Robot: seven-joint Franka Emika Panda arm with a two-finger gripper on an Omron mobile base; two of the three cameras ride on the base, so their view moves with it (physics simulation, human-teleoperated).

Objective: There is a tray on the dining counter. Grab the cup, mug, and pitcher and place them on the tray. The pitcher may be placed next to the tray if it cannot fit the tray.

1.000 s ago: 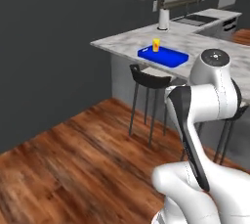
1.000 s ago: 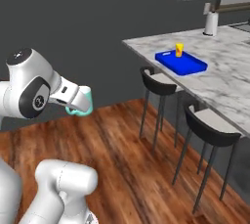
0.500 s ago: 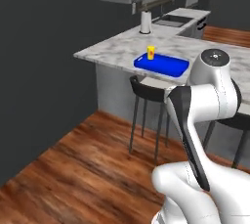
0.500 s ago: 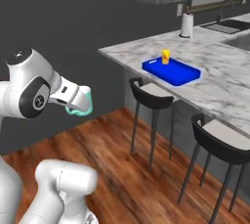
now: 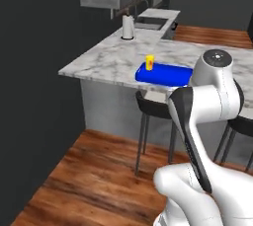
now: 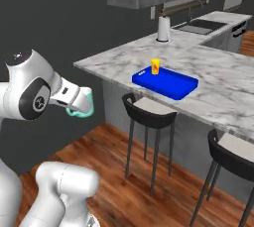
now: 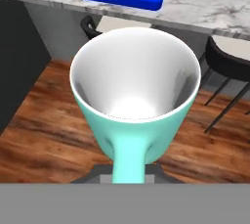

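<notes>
We carry the mug [image 7: 134,93] by its handle, the tool [image 6: 83,103] clamped narrow on it, well short of the desk [image 6: 218,94]. Cup [image 6: 155,66] stands on tray [image 6: 171,85]. Keep mug level; set it on bare blue beside the cup.

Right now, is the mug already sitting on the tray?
No, the mug is held in the pincer out over the wooden floor, while the tray on the dining counter carries the cup.
</notes>
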